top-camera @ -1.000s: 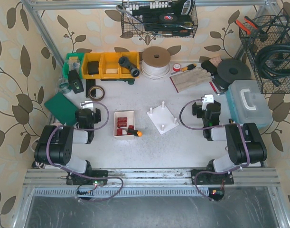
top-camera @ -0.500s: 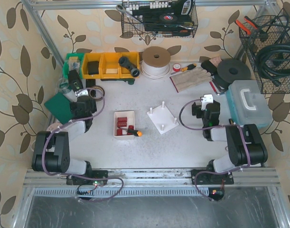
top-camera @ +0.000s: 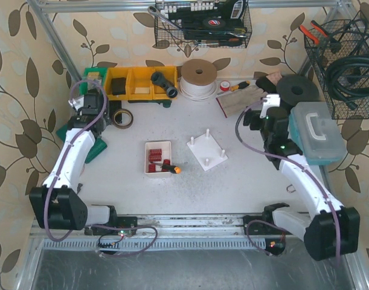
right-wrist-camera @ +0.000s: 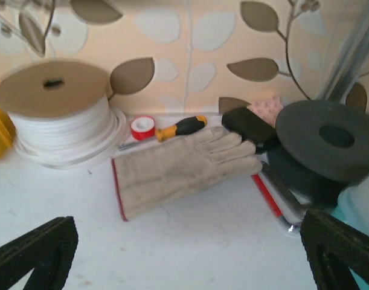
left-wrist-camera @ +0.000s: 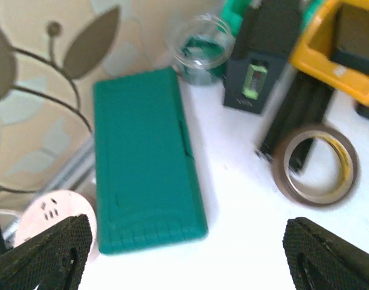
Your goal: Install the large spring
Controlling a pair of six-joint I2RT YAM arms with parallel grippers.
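Red springs (top-camera: 154, 158) lie in a small white tray (top-camera: 158, 147) at the table's middle; from above I cannot single out the large spring. An orange-handled screwdriver (top-camera: 171, 168) rests across the tray's near end. To its right sits the white base plate (top-camera: 206, 150) with upright pegs. My left gripper (top-camera: 89, 104) hangs open at the back left, over a green case (left-wrist-camera: 145, 163), its fingertips (left-wrist-camera: 51, 254) wide apart and nothing between them. At the back right my right gripper (top-camera: 270, 118) is open too, facing a work glove (right-wrist-camera: 184, 166). Neither gripper is near the tray.
Yellow bins (top-camera: 139, 83), a white cord spool (top-camera: 198, 78) and a tape ring (top-camera: 122, 118) line the back. A black disc (top-camera: 298, 90) and a pale blue toolbox (top-camera: 317, 130) stand right. Red tape (right-wrist-camera: 142, 127) and a second screwdriver (right-wrist-camera: 178, 128) lie behind the glove.
Both arms have unfolded from their tucked poses: the left swung to the back left, the right reached toward the back right. Both grippers stayed open.
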